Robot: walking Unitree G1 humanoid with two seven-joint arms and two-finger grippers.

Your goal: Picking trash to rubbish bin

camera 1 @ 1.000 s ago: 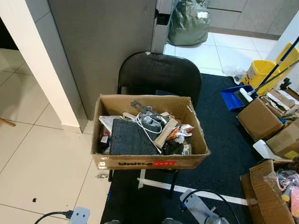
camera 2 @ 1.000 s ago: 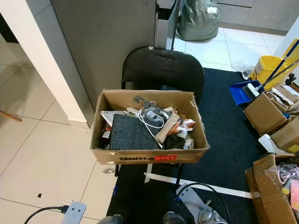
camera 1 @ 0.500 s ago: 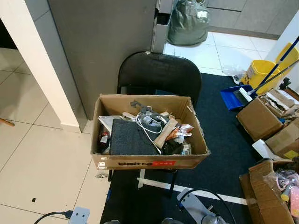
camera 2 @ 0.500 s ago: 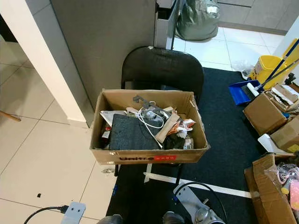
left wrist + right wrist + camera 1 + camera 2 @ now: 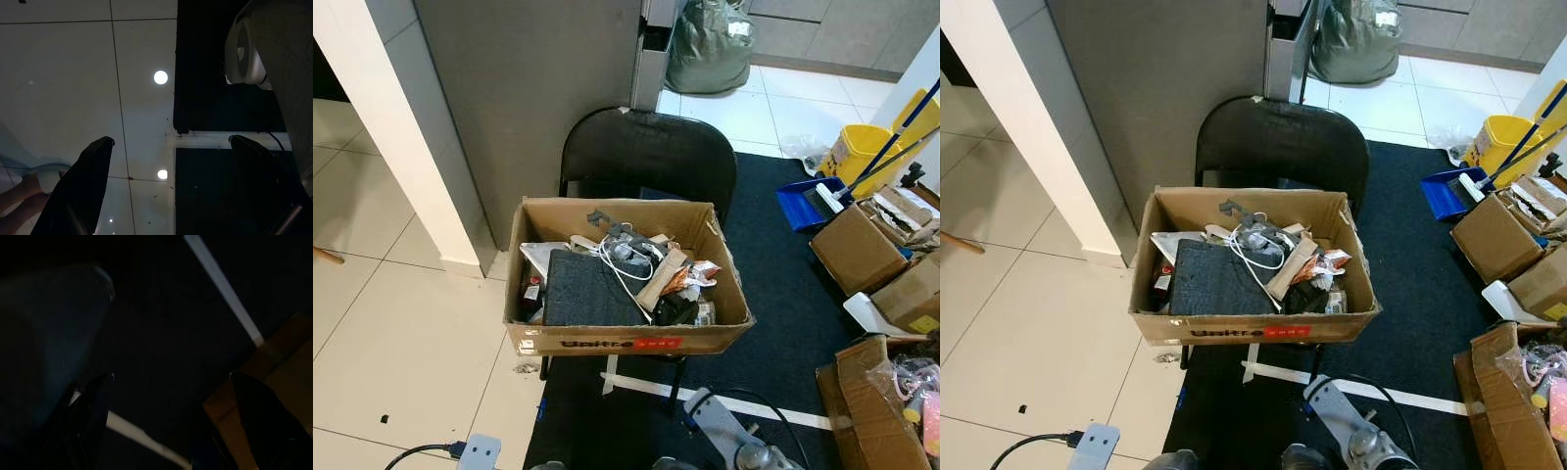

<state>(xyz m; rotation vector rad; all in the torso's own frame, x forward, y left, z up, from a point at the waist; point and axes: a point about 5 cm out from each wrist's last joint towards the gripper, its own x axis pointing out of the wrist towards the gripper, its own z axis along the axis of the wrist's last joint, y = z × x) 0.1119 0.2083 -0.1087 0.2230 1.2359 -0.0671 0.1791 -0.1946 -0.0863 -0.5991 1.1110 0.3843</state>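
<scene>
A cardboard box of trash sits on a black chair. Both grippers, left and right, hang with fingers apart.

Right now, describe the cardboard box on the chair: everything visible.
The cardboard box is brown corrugated, open-topped, flaps down or torn, with dark lettering and a red label on its front wall. It sits level on the seat of the black chair, its front overhanging the seat edge. It is packed with trash: a dark grey foam pad lying flat at front left, a white cable looped over it, crumpled wrappers to the right and grey plastic pieces near the back wall.
</scene>
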